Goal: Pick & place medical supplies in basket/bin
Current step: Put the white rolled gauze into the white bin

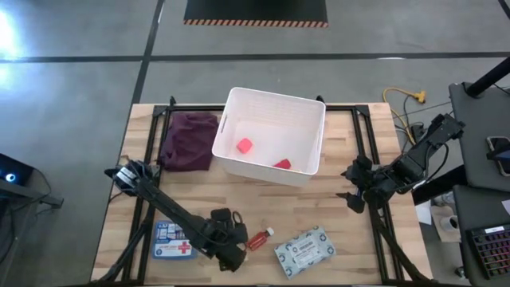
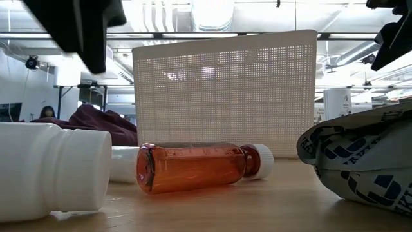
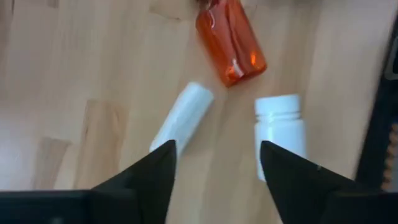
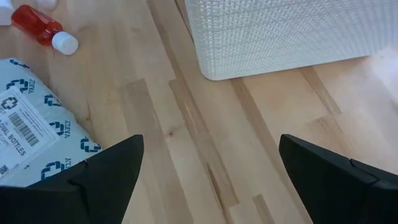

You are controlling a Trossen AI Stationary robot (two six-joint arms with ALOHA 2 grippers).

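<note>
My left gripper (image 3: 217,163) is open, pointing down above two white vials near the table's front edge. A slim vial (image 3: 183,115) lies by one fingertip and a capped vial (image 3: 280,134) by the other; neither is touched. The orange bottle (image 3: 231,40) lies on its side just beyond them, also showing in the high view (image 1: 259,238). The white bin (image 1: 271,135) stands at the far middle with a pink cube (image 1: 244,146) and a red item (image 1: 281,163) inside. My right gripper (image 1: 355,195) is open and empty, right of the bin.
The blue-white first-aid box (image 1: 173,241) lies left of my left gripper. The grey-green patterned packet (image 1: 304,251) lies at the front right. A purple cloth (image 1: 189,141) lies left of the bin. Bare wood shows between the bin and the front items.
</note>
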